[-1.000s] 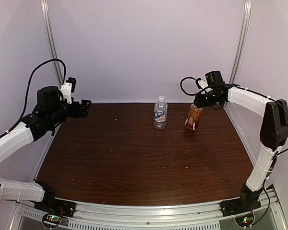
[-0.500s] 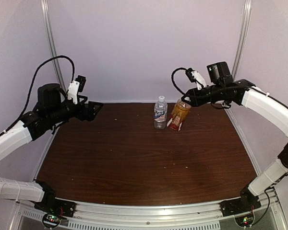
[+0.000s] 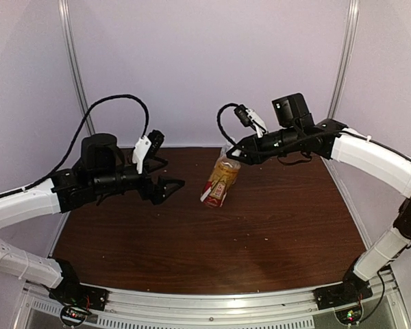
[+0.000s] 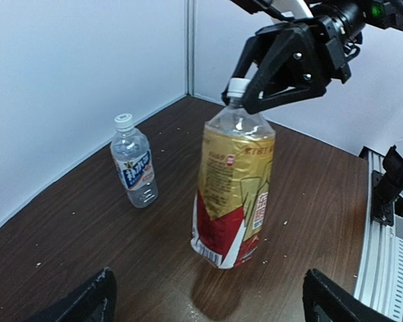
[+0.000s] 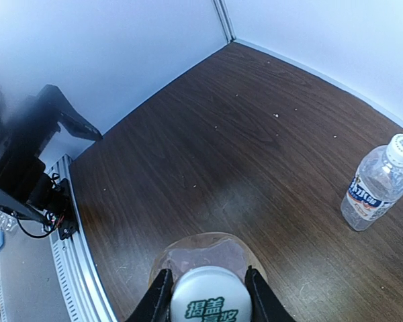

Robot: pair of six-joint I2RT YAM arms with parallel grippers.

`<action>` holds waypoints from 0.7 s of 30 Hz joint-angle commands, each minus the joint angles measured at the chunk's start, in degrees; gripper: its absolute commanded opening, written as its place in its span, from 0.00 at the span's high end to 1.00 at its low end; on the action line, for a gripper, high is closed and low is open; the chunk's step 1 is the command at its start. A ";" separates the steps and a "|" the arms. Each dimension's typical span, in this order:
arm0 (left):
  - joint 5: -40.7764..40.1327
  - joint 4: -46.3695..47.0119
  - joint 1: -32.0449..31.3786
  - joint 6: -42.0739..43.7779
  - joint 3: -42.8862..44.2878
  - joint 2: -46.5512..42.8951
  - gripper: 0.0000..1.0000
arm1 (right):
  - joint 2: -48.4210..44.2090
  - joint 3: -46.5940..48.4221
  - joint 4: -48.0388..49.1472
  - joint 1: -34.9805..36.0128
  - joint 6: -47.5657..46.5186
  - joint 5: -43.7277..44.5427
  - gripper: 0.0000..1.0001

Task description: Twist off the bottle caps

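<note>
From above, the right gripper (image 3: 234,152) is clamped on the top of the brown bottle (image 3: 219,184), which leans over the table (image 3: 274,233), while the left gripper (image 3: 169,173) hangs wide open just beside it, touching nothing. The danger here is a twist with nobody holding the body, so bottle and cap spin as one, or the thin plastic slips from that one high pinch and topples. Left wrist view: the bottle is dead ahead between the spread left fingers (image 4: 87,302) but well short of them, its white cap (image 4: 238,85) under the right jaws, and the clear bottle (image 4: 134,169) stands apart behind, easy to clip; whether the brown one's base touches the wood I can't tell. Right wrist view: the cap is squeezed between both right fingers (image 5: 160,295), clear bottle off to the right, capped
</note>
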 commanded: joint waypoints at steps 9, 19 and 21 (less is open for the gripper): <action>15.51 10.60 -5.16 5.80 -1.61 8.13 0.02 | 1.40 -1.63 10.33 5.02 1.42 -14.82 1.00; 19.17 10.94 -5.88 6.18 1.04 14.15 0.05 | -0.28 -4.76 12.94 6.28 -0.07 -20.09 1.00; 18.89 11.34 -5.86 6.14 1.25 14.62 0.05 | -0.37 -4.89 13.34 6.35 -0.39 -20.27 1.00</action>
